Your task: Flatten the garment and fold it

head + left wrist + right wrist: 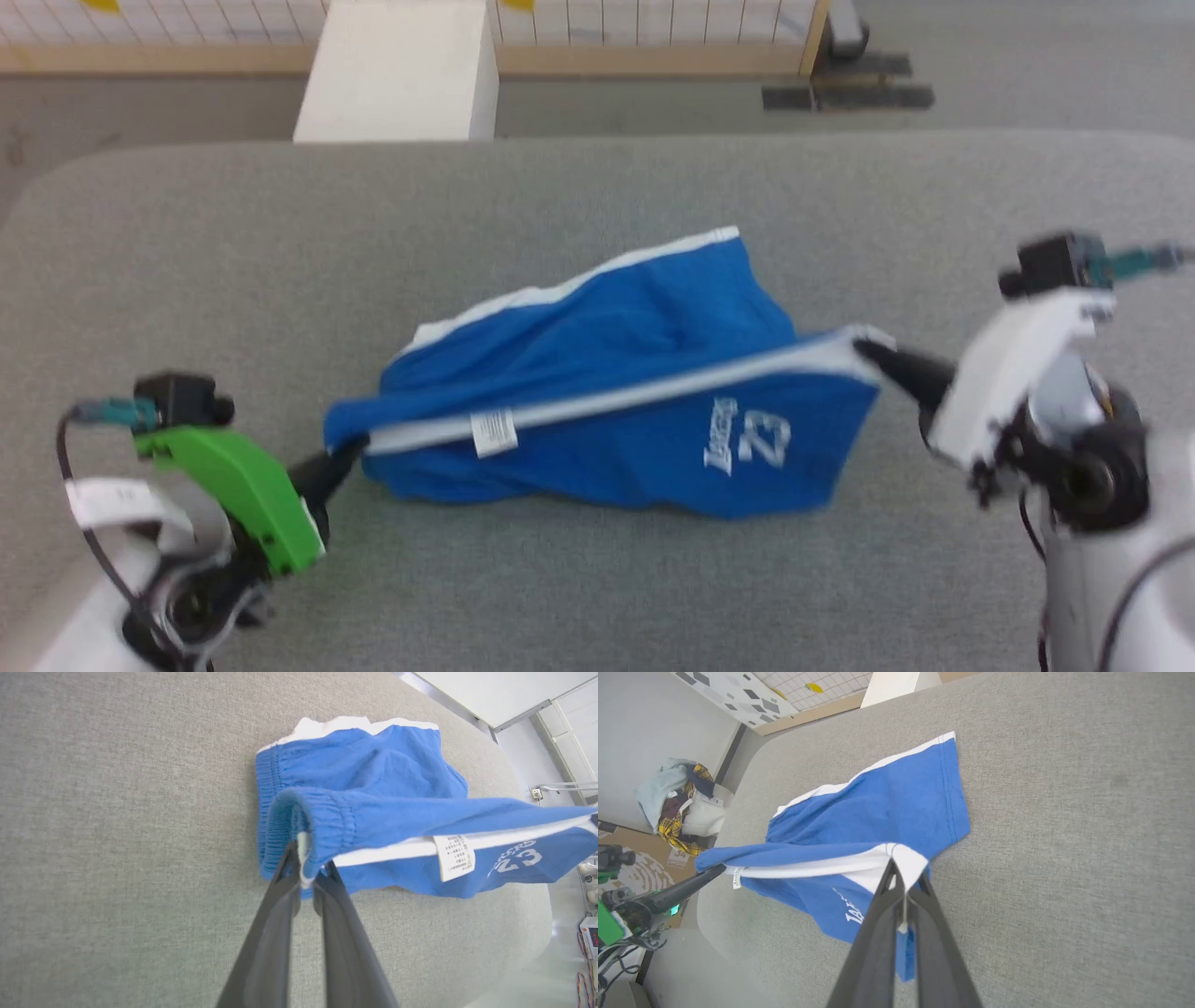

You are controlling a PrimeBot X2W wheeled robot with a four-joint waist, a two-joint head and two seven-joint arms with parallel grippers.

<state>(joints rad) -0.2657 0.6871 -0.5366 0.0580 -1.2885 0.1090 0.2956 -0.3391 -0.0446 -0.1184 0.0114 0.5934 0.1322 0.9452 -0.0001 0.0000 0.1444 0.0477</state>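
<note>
On the left of the head view, the left gripper, on a green-shelled wrist, reaches in over the grey table. Its jaws are clenched on the gathered elastic end of the garment, and the left wrist view shows blue cloth with a sliver of white edge pinched between the two dark fingers. The garment, a pair of bright blue shorts, lies across the middle of the table between the two grippers. A wide white band runs taut from one grip to the other and appears lifted slightly off the surface along that line. The rest of the cloth sags in loose folds and rests on the table. A small white care label hangs from the band near its left end. Further right, white lettering and the number 23 sit on the blue panel below the band. Behind the band, one leg spreads toward the far side of the table, with a white stripe along its far edge. On the right, the right gripper, on a white wrist, has its jaws squeezed tight on the white corner of the band; in the right wrist view a strip of fabric shows between them. Beyond the table's far edge stands a white block.
</note>
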